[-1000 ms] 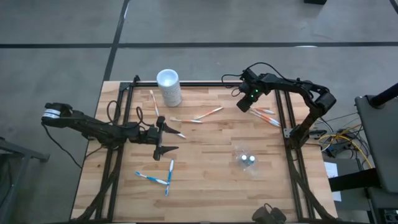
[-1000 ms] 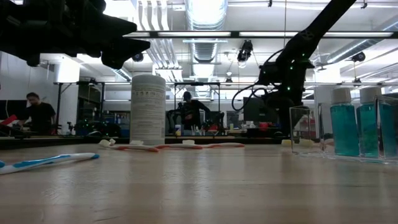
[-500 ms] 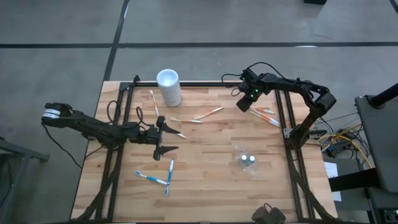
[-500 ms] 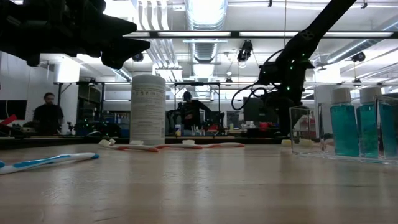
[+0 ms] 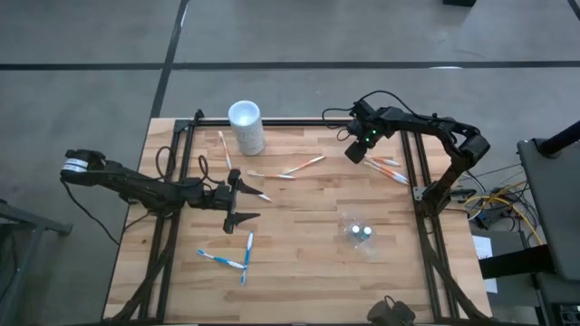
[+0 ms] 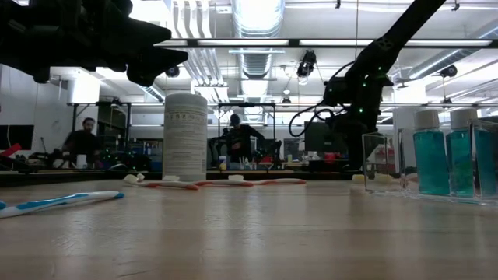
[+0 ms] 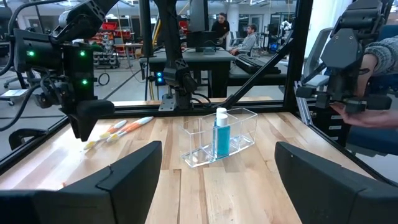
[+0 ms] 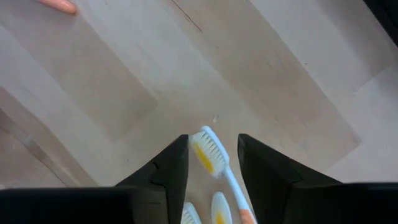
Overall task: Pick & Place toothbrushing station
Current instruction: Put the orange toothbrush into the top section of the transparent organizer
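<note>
The right gripper [image 5: 355, 152] hung at the table's [image 5: 299, 272] two o'clock edge, pointing straight down. Its fingers [image 8: 171, 165] stood partly apart, holding nothing, straddling the bristled head of an orange-and-white toothbrush [image 8: 214, 163] lying flat below, its long axis running between them. More orange-and-white brushes [image 5: 388, 168] lay there, handles slanting toward four o'clock. The clear cup [image 5: 362, 233] stood toward five o'clock. The left gripper [image 5: 240, 201] waited near centre, fingers wide apart and empty, above two blue-and-white brushes [image 5: 237, 256].
</note>
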Available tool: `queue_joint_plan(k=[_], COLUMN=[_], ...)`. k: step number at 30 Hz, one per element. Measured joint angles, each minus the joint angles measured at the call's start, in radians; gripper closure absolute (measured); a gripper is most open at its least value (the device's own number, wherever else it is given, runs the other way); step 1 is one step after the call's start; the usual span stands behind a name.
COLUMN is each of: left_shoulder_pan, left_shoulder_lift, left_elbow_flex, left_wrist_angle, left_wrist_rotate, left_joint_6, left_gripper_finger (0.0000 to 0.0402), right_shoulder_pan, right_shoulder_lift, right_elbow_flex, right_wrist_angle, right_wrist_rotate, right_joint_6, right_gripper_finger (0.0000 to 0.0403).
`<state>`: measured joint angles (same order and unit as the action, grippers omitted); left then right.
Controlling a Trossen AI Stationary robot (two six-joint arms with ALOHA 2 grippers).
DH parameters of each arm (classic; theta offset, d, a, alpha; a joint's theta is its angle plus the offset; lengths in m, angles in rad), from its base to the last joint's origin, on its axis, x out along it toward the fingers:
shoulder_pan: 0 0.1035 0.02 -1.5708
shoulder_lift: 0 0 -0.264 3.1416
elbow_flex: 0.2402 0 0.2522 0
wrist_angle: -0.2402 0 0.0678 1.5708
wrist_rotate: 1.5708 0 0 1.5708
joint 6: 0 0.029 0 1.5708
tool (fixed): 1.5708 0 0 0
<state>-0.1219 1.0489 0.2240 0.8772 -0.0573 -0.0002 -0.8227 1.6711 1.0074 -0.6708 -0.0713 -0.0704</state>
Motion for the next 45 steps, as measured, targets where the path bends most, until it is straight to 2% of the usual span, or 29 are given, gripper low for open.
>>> queue_joint_plan(k=[7,24,35,45], left_shoulder_pan=[0.0,0.0,0.0,0.0], left_shoulder_lift=[0.0,0.0,0.0,0.0], left_elbow_flex=[0.0,0.0,0.0,0.0], left_wrist_angle=[0.0,0.0,0.0,0.0], left_wrist_rotate=[0.0,0.0,0.0,0.0], left_joint_6=[0.0,0.0,0.0,0.0], left_gripper_finger=[0.0083,0.0083,0.0083,0.0083], right_shoulder_pan=[0.0,0.0,0.0,0.0], right_shoulder_lift=[0.0,0.0,0.0,0.0], right_elbow_flex=[-0.04,-0.144,-0.158,-0.159], right_wrist_angle=[0.014,0.205,0.218,0.214], right_wrist_rotate=[0.002,0.002,0.002,0.003], right_joint_6=[-0.001,-0.012,-0.039,-0.039], right_gripper_finger=[0.0259,0.0272,0.0297,0.0344])
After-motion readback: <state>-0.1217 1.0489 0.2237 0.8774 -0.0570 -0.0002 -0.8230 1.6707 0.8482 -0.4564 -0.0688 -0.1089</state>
